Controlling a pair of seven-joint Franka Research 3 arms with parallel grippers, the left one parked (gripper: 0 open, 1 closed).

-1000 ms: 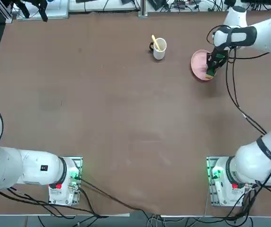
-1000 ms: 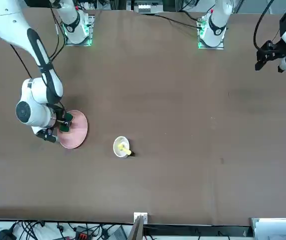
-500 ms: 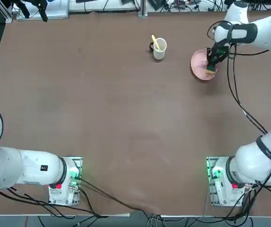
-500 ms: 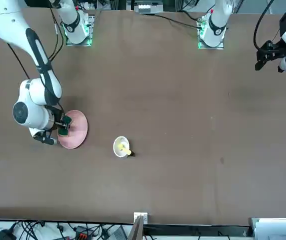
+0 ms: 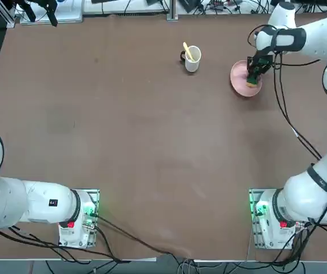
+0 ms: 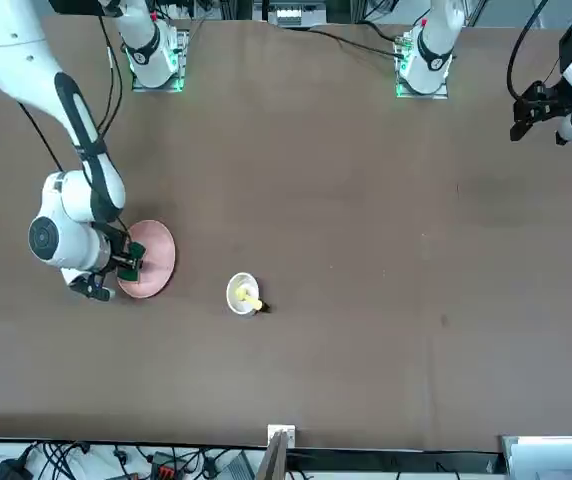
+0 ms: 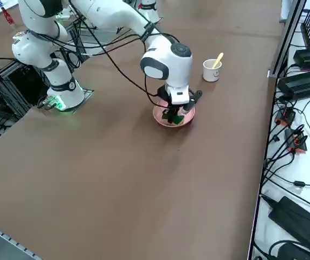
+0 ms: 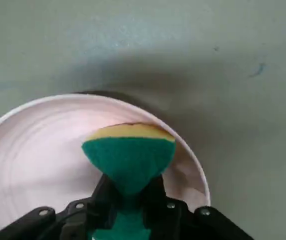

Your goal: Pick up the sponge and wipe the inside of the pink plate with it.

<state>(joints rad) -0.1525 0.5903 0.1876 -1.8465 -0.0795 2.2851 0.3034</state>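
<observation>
Right arm outstretched, wrist low, 2 black jaws (image 8: 133, 197) pinched nearly together.

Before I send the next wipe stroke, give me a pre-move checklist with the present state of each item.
1. Sponge gripped between the fingers of the right gripper: ok.
2. Sponge over the inside of the pink plate, within its rim: ok.
3. Sponge pressing on the plate's surface: cannot tell; the gripper and sponge hide the underside.
4. Plate lying flat on the table: ok.
5. White mug upright and apart from the plate: ok.
6. Plate's whole inside wiped: cannot tell; no mark shows where the sponge has been.
</observation>
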